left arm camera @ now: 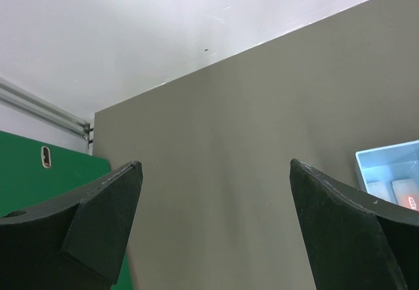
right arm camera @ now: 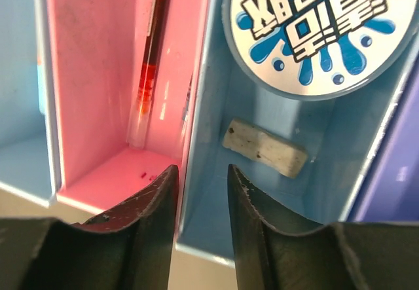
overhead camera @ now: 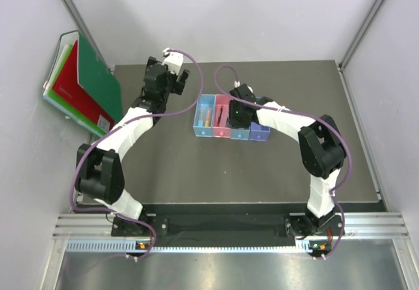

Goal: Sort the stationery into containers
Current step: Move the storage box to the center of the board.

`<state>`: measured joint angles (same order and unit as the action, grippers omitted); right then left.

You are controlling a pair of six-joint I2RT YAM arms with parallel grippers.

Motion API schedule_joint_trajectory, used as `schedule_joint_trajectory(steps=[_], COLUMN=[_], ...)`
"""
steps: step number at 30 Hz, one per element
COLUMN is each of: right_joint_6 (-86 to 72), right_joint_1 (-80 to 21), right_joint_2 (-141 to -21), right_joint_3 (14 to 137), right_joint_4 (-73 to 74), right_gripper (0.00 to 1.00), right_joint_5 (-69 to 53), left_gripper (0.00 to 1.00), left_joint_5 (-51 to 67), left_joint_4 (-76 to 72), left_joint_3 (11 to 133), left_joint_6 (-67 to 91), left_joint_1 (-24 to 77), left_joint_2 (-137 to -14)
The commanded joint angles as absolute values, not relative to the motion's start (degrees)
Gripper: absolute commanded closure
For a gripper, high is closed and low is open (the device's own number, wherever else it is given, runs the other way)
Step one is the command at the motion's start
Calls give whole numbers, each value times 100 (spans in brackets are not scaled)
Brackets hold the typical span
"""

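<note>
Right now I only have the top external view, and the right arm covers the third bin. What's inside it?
Observer: A beige eraser lies on the floor of the blue bin, with a round blue tin beyond it.
Operator: Is the right gripper holding anything?
Observer: No. The right gripper is empty, its jaws narrowly parted and lined up with the wall between the pink bin and that blue one.
Operator: And the left?
Observer: The left gripper is wide open and empty, over the table.
</note>
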<state>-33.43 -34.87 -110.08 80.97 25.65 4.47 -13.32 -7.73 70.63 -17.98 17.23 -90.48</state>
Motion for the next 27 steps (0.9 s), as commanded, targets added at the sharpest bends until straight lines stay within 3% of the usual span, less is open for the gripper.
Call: schedule_joint_trajectory(steps=[1,27], right_joint_6=[-2532,-1424], right_joint_1=[-3560,-3929], right_joint_2=[-10521,-10424], right_joint_3=[8331,8043], right_joint_4=[2593,2417], right_gripper=[64,63], right_joint_5=[676,369], left_gripper=[1,1], left_joint_5=[-1380,-1485], left_joint_4=[-1222,-1248], left_joint_3=[6996,7304], left_joint_6=[-1776,-1617], left_joint_1=[1696,1740], left_joint_2=[-8806,-9176])
